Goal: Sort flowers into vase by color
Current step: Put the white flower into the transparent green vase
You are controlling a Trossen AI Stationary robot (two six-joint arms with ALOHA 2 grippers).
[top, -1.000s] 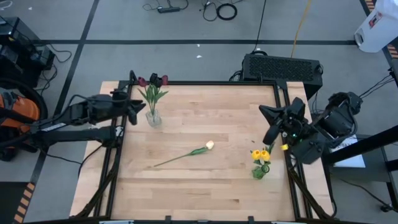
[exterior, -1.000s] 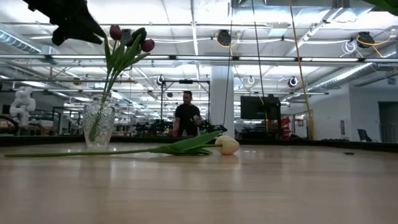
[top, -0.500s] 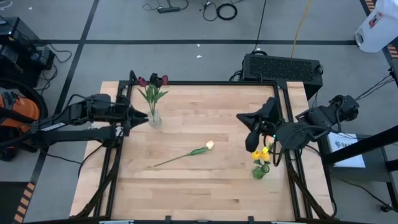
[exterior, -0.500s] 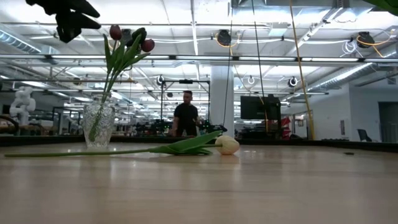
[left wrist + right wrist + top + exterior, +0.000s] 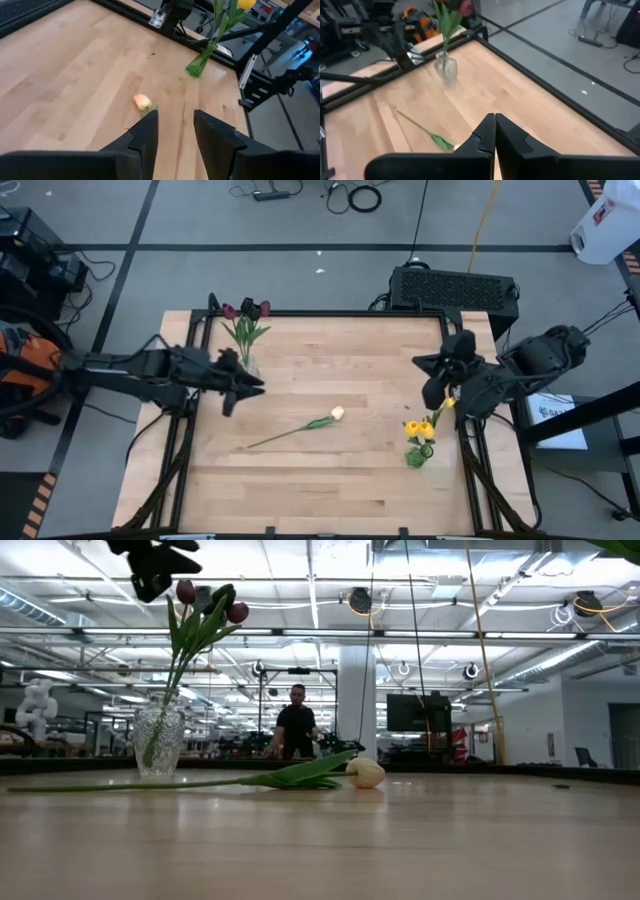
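With the cream-headed, long-stemmed artificial tulip lying mid-table, the left gripper, fingers parted, should descend squarely astride its thin stem, while the right gripper waited closed far right.

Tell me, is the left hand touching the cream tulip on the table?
Apart. The high view shows bare wood between the open left hand and the cream tulip.

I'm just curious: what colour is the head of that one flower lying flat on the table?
Cream, faintly yellowish. The loose tulip shows best in the low view.
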